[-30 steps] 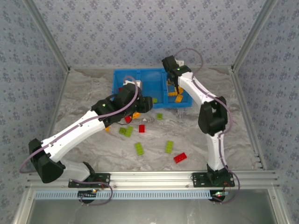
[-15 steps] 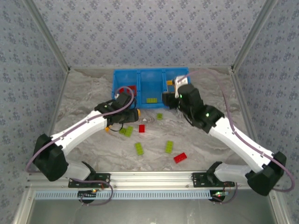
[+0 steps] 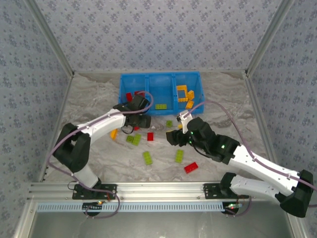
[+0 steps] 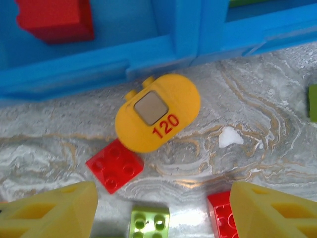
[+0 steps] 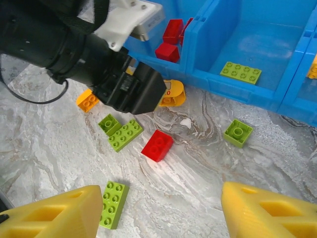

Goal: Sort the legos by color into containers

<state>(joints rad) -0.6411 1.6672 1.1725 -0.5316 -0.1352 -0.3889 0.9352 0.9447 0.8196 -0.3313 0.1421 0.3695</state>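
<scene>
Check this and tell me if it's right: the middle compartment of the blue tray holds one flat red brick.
Wrong in one respect: the colour. The middle compartment of the blue tray holds one flat brick, but it is lime green, not red. The right wrist view shows it plainly.

Legos (image 3: 150, 136) lie scattered before the containers (image 3: 159, 89).

The left wrist view's lower edge cuts off a green brick (image 4: 148, 223) and a red brick (image 4: 221, 217).
</scene>
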